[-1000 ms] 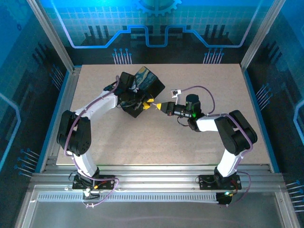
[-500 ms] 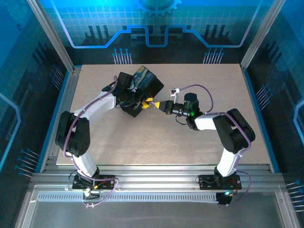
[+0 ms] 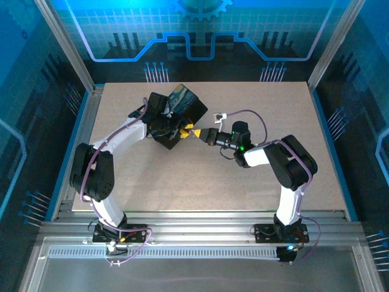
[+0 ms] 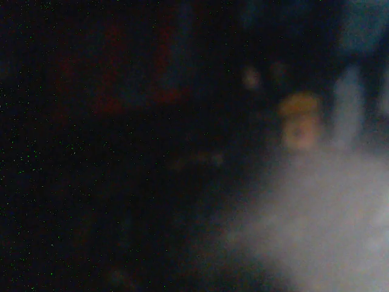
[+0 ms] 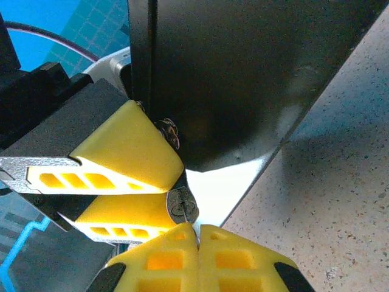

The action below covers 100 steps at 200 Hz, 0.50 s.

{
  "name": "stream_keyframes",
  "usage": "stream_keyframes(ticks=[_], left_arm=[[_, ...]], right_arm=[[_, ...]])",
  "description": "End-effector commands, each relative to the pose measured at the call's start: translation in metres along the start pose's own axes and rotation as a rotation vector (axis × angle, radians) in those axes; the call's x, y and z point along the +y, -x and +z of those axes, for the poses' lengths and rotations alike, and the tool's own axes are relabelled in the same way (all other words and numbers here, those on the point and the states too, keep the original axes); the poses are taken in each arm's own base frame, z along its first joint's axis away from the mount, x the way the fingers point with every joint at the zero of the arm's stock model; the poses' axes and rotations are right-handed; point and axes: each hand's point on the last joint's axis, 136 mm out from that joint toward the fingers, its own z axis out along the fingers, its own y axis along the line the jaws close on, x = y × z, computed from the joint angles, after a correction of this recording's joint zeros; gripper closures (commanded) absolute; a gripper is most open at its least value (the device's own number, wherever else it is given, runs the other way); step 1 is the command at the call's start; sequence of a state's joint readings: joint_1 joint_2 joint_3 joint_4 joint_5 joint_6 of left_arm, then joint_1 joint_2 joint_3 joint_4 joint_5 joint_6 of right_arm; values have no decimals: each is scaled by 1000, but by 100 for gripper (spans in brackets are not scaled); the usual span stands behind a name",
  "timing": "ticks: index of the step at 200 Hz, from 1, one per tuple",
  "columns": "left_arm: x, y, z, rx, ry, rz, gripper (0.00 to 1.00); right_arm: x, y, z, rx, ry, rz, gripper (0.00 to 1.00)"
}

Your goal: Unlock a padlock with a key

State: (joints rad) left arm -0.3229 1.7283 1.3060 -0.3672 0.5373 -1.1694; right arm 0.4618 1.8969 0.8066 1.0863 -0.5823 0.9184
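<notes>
Apparently the insertion stage, unlocking still ahead: toward the table's (image 3: 243, 176) far edge, left of centre, the left gripper (image 5: 173, 191) clamps the padlock (image 5: 182, 205) beside the box (image 5: 243, 79), while the clenched right gripper's (image 5: 196, 234) tips meet its silvery end; whether a key is seated cannot be told.

The top external camera looked steeply down from above and behind the arms' bases (image 3: 115, 231), taking in the whole table (image 3: 255, 176). The right wrist camera sat just behind the right tool (image 5: 196, 230), facing along its fingers at the left tool (image 5: 174, 187) and a dark box (image 5: 243, 73), very close; both views shared that meeting spot. The left wrist camera, pressed near some surface, returned a dark blur.
</notes>
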Motion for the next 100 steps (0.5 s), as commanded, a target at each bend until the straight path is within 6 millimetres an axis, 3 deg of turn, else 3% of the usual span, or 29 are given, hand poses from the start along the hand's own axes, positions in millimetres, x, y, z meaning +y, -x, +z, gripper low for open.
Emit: stream_keyframes(ticks=[1, 48, 100], left_arm=[[2, -28, -2, 98, -4, -1, 97], [4, -32, 2, 115, -6, -1, 97], [17, -35, 2, 131, 34, 4, 98]], right_arm=[[48, 19, 17, -52, 138, -77, 100], [80, 20, 33, -36, 225, -76, 100], [87, 20, 30, -24, 175, -179, 100]])
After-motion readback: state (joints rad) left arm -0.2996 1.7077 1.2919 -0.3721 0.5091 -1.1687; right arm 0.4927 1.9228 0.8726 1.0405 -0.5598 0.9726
